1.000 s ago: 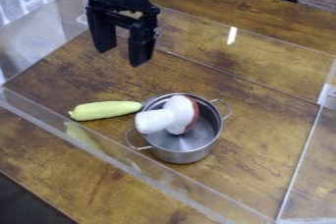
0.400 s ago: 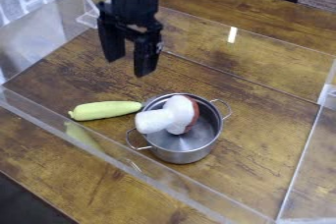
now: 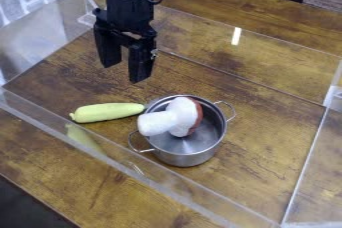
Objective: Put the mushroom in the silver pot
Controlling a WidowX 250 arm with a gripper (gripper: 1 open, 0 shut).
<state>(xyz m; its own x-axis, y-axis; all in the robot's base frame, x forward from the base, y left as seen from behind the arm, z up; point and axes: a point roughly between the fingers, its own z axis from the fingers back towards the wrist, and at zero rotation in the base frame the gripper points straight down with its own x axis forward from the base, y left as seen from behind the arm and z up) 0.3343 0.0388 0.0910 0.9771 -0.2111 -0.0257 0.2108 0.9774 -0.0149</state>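
Observation:
The mushroom (image 3: 170,121) lies on its side in the silver pot (image 3: 187,148), white stem sticking out over the left rim and reddish-brown cap inside. My gripper (image 3: 122,58) hangs up and to the left of the pot, pointing down over the wooden table. Its black fingers are open and hold nothing. It is well apart from both the pot and the mushroom.
A long pale green vegetable (image 3: 107,113) lies on the table just left of the pot. A clear acrylic wall (image 3: 94,142) borders the front and left of the wooden table (image 3: 254,82), and another clear panel stands at the right.
The gripper has sunk a little toward the table and rolled slightly, staying open. The mushroom, pot and green vegetable have not moved.

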